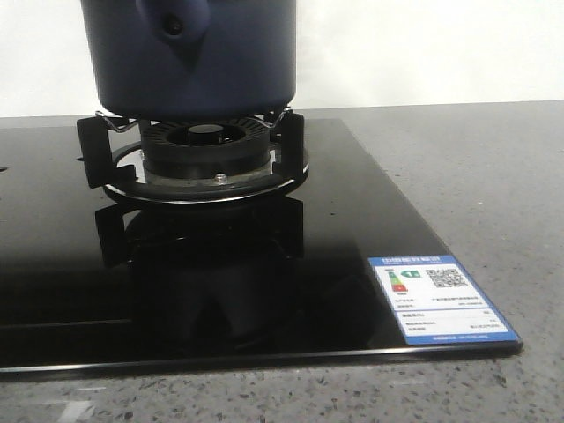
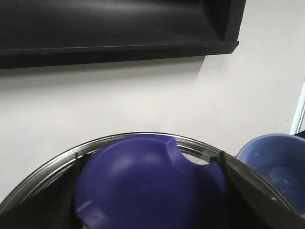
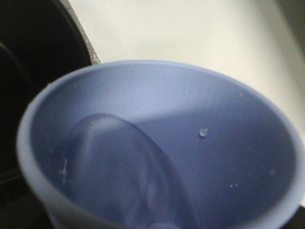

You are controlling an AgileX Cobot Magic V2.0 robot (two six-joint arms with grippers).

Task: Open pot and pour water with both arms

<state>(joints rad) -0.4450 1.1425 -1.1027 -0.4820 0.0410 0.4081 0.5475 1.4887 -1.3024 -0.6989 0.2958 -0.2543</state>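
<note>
The dark navy pot [image 1: 198,62] stands on the burner stand [image 1: 207,150], its handle stub [image 1: 176,22] facing the camera; its top is out of the front view. My left gripper [image 2: 152,191] is shut on the purple-blue lid knob [image 2: 147,186]. A dark finger [image 2: 62,191] shows on each side of the knob, and the lid's metal rim [image 2: 112,140] arcs around it, held up in front of the wall. The pale blue cup [image 3: 190,143] fills the right wrist view with water [image 3: 119,181] inside. It hides my right gripper's fingers. The cup also shows in the left wrist view [image 2: 276,167], beside the lid.
A black glass stove top [image 1: 264,282] with a blue-and-white label [image 1: 441,300] lies on a grey speckled counter [image 1: 476,176]. A black range hood [image 2: 114,24] hangs on the white wall [image 2: 143,95]. No arm shows in the front view.
</note>
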